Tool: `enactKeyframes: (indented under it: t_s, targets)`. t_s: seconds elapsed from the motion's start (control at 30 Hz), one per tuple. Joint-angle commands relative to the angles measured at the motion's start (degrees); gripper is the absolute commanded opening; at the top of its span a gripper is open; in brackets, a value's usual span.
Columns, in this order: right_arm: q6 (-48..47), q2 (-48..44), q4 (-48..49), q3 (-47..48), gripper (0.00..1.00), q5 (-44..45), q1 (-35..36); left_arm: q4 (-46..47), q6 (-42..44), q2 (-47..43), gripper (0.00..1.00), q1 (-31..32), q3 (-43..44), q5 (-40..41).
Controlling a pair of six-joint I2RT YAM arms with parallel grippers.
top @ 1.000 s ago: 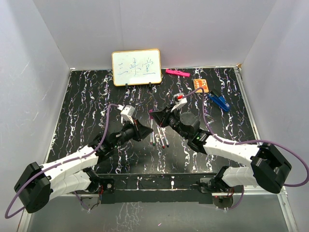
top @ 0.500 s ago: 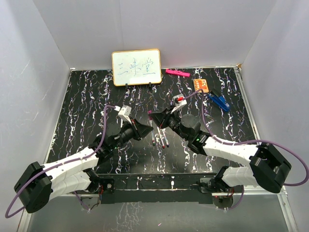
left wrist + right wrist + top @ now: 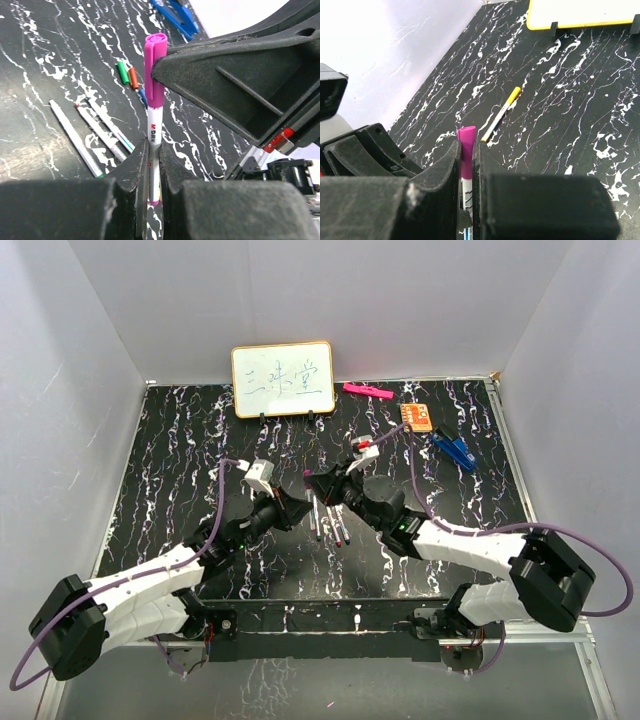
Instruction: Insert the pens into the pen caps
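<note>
My left gripper is shut on the lower barrel of a white pen and holds it upright above the table. A purple cap sits on the pen's top end. My right gripper is shut on that purple cap. In the top view the left gripper and right gripper meet at mid-table. Three loose pens lie on the table below. Green, red and blue caps lie beside them.
A small whiteboard stands at the back. A pink bar, an orange card and a blue clip lie back right. A yellow-capped pen lies on the black marbled table.
The right gripper has moved left and a little toward the front, and the two grippers have closed in on each other around the pen and purple cap.
</note>
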State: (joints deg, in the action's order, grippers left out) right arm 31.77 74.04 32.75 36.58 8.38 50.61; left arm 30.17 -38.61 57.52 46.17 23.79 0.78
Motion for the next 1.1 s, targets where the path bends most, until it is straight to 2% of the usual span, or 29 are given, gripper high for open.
enactKeyframes:
  t_s: [0.0, 0.33, 0.83, 0.97, 1.07]
  targets:
    - [-1.4, 2.5, -9.5, 3.0, 0.00, 0.2, 3.1, 1.1, 5.8, -3.1, 0.00, -0.4, 5.7, 7.6]
    - [0.1, 6.8, -15.4, 4.3, 0.00, 1.7, 5.5, 1.4, 12.3, -5.5, 0.00, -0.5, 7.4, 12.7]
    - [-0.1, 14.6, -22.7, 8.3, 0.00, 0.1, 10.6, 3.0, 18.1, -6.4, 0.00, -1.0, 9.5, 15.4]
    - [0.0, 13.9, -22.0, 8.2, 0.00, 0.8, 10.9, 1.0, 17.7, -6.3, 0.00, -1.0, 9.7, 15.3]
    - [-0.5, 13.2, -22.5, 10.0, 0.00, 4.0, 10.9, -4.7, 16.9, -5.1, 0.00, -1.0, 10.7, 14.3]
